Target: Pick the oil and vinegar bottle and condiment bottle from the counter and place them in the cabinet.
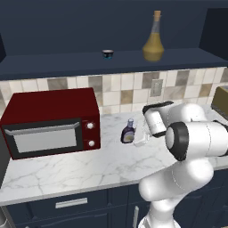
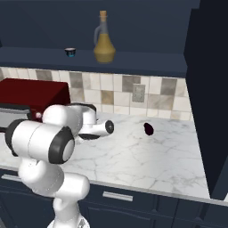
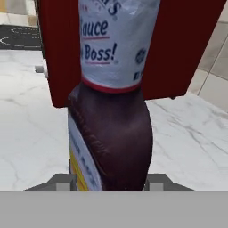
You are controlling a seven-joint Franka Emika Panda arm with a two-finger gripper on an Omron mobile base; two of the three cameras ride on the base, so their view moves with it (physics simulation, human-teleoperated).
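The claw stands low over the desk with its jaws closed against the sides of the upright condiment bottle, so the lift is straight up toward the cabinet ledge where the flask already stands.

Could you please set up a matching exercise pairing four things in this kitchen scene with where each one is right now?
Things:
1. oil and vinegar bottle
2. condiment bottle
3. small dark cup
4. red microwave

Places:
A. on the counter, at the left, against the tiled wall
B. on the cabinet ledge, right of the small cup
C. upright on the counter, right of the microwave, between the fingers
D. on the cabinet ledge, above the microwave's right end

Pairs: 1-B, 2-C, 3-D, 4-A
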